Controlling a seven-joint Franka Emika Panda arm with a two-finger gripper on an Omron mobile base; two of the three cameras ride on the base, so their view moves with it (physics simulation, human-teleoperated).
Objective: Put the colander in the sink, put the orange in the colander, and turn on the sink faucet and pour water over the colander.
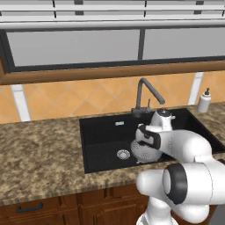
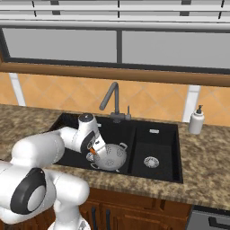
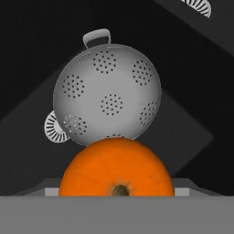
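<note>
One orange [image 3: 116, 167], stem end facing the hand camera, pinched in the pincer [image 2: 92, 152] just above the colander [image 3: 107, 93]. Colander sits in the sink [image 1: 101, 132] large basin, one handle toward the basin's far wall; round, no long axis. Centre over bowl, lower, then release.

Grey perforated colander [image 3: 107, 98], orange fruit [image 3: 116, 169]

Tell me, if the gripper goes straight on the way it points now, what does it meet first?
Most likely the colander in the sink: it lies straight beyond the orange held in the gripper, though depth is unclear.
</note>
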